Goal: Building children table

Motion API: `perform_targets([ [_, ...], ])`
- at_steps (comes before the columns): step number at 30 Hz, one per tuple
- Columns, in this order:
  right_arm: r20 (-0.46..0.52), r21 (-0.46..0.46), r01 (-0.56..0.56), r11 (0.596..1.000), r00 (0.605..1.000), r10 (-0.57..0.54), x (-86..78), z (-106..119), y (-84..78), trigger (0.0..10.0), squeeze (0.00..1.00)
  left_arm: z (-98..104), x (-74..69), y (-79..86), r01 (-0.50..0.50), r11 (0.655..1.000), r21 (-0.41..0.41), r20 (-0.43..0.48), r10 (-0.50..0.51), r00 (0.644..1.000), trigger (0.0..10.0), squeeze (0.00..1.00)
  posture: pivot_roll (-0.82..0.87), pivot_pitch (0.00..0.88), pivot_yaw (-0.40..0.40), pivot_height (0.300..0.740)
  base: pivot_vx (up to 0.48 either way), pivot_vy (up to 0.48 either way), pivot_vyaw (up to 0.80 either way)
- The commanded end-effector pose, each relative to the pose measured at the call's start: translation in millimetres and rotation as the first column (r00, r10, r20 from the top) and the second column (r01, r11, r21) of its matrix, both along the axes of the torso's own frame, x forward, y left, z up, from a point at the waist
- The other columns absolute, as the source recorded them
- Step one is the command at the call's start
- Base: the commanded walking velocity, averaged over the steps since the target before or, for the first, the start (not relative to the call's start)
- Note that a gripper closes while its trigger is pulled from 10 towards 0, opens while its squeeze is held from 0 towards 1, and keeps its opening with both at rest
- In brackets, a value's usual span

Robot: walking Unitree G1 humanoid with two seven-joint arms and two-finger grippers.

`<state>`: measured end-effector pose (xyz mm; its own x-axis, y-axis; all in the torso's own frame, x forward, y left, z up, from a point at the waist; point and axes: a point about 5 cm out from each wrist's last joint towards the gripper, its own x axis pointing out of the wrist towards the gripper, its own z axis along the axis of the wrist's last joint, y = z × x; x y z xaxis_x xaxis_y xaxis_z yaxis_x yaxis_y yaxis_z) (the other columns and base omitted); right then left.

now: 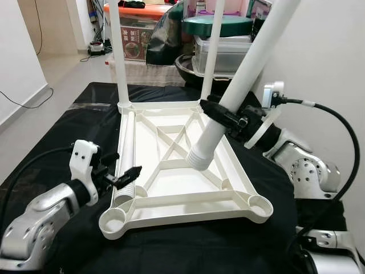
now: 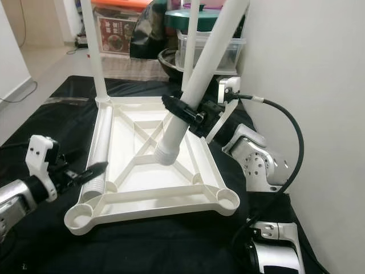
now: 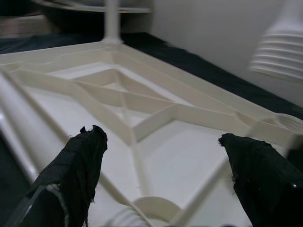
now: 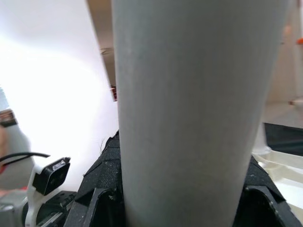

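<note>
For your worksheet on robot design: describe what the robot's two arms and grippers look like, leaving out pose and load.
Both arms are silver metal with rounded joint housings. Each wrist carries a white plastic camera bracket, and a black cable loops from it back along the arm. The left gripper and right gripper each have two long black fingers with a rough, matte surface. No markings can be made out.

Black cloth covers the surface. White tabletop lies upside down on it, ribs upward. Loose white leg lies along the tabletop's left edge.
</note>
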<state>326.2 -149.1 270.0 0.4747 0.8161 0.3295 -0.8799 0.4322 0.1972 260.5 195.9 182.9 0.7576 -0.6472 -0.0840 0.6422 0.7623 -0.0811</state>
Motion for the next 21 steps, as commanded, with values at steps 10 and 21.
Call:
perform_targets([
  [10, 0.060, -0.061, -0.195, 0.979, 0.978, 0.199, -10.2, 5, 21.5, 0.0, 0.00, 6, -19.5, -14.7, 0.309, 0.949, 0.063, -0.023, -0.308, 0.951, 10.0, 0.00, 0.10, 0.000, -0.126, 0.740, 0.000, 0.000, 0.00],
  [21, 0.081, -0.065, -0.346, 0.936, 0.933, 0.350, -24.7, 4, 59.1, 0.0, 0.00, 13, -7.3, -24.6, 0.407, 0.910, 0.080, -0.004, -0.408, 0.913, 10.0, 0.00, 0.08, 0.000, -0.099, 0.740, 0.000, 0.000, 0.00],
])
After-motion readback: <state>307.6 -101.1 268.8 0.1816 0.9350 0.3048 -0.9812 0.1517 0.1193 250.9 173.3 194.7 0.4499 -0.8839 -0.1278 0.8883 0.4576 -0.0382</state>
